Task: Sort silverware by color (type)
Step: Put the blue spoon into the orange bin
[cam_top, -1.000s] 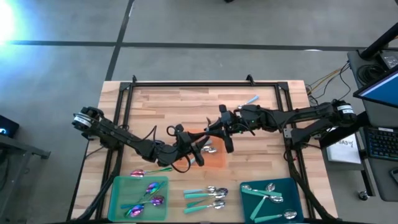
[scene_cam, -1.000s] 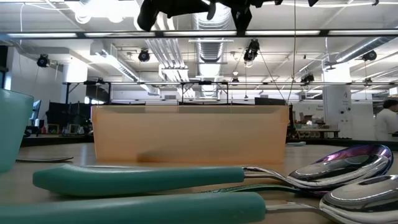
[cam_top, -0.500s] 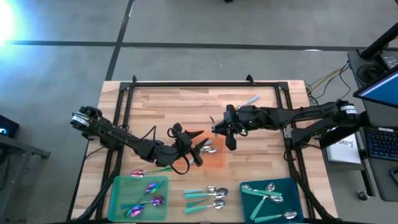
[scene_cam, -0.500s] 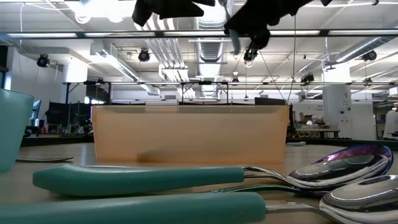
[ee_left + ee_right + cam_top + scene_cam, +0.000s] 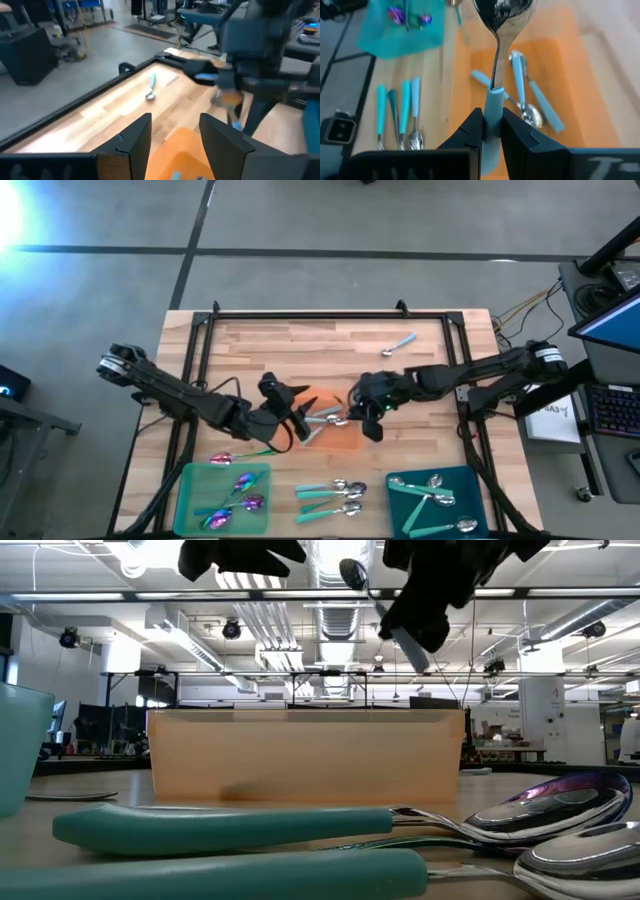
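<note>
Now the right gripper (image 5: 491, 131) has its jaws shut on a light-blue-handled spoon (image 5: 496, 65) above the orange tray (image 5: 345, 434); the open, empty left gripper (image 5: 297, 423) hovers close, so they may collide.

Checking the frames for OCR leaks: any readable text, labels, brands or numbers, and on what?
No text reads clearly in any view.
White sheet right of the table, high view: dark print, too small and blurred to read.
Keyboard at the right edge: key legends too small to read.
Trays, spoons and arms: no markings show.
Room behind the table, low view: no sign legible.
</note>
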`<act>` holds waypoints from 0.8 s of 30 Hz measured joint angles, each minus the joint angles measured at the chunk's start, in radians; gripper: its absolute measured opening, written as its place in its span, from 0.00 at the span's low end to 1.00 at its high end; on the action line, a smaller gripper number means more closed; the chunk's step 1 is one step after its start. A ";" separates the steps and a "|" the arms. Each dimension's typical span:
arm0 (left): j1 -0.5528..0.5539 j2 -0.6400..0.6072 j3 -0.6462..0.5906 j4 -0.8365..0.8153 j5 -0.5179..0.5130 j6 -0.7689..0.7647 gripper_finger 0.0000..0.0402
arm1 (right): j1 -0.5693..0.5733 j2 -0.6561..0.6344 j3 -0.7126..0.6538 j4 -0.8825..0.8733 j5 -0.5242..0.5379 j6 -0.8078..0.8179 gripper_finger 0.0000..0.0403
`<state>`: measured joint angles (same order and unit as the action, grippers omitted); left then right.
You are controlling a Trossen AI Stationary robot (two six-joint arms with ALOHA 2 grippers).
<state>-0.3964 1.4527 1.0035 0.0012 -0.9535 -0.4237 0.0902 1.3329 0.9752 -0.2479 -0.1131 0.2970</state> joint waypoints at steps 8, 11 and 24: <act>-0.006 -0.045 0.000 -0.169 0.210 -0.194 0.37 | 0.038 0.098 0.000 0.049 0.001 -0.024 0.08; -0.012 -0.043 0.000 -0.204 0.303 -0.229 0.37 | 0.046 0.130 0.000 0.083 0.001 -0.052 0.08; -0.046 -0.036 0.000 -0.208 0.436 -0.278 0.37 | 0.061 0.267 -0.001 0.136 0.011 -0.046 0.08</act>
<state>-0.4426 1.4166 1.0039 -0.2066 -0.5176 -0.7013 0.1509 1.5998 0.9745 -0.1116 -0.1017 0.2508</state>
